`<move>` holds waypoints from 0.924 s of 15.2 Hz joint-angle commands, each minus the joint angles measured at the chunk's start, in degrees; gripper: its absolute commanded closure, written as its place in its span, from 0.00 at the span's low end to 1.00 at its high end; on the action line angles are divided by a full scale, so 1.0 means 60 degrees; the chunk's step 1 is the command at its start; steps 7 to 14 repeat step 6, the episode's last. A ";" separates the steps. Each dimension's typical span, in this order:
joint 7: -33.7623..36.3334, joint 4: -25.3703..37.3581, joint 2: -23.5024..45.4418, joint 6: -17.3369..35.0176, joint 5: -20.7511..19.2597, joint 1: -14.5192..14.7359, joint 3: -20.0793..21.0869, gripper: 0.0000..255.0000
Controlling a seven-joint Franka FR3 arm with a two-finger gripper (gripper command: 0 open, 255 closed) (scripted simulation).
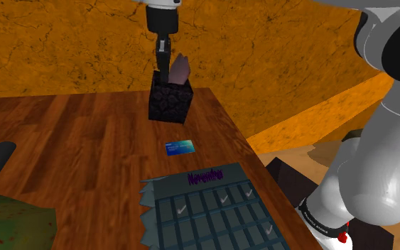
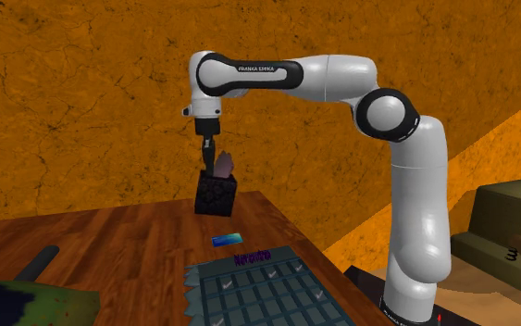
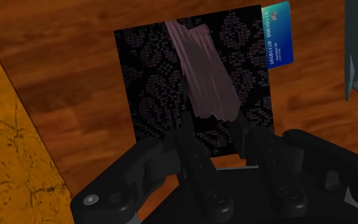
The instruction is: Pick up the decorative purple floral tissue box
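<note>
Wrist view: tissue box (image 3: 152, 76) outside the gripper's (image 3: 213, 132) clasp, directly beneath

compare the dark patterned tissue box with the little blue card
The tissue box is a near-black block with a faint purple pattern; the card is thin, flat and bright blue. The tissue box has a mauve tissue poking from its top; the card bears small white print. The tissue box is far bulkier than the card. Both are rectangular and close together over the wooden table.
</note>
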 commanded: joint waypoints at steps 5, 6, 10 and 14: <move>0.0040 0.1112 0.0291 -0.0808 -0.0052 0.0042 0.0020 1.00; 0.0040 0.1114 0.0293 -0.0809 -0.0052 0.0042 0.0020 1.00; 0.0040 0.1114 0.0293 -0.0809 -0.0052 0.0042 0.0020 1.00; 0.0040 0.1114 0.0293 -0.0809 -0.0052 0.0042 0.0020 1.00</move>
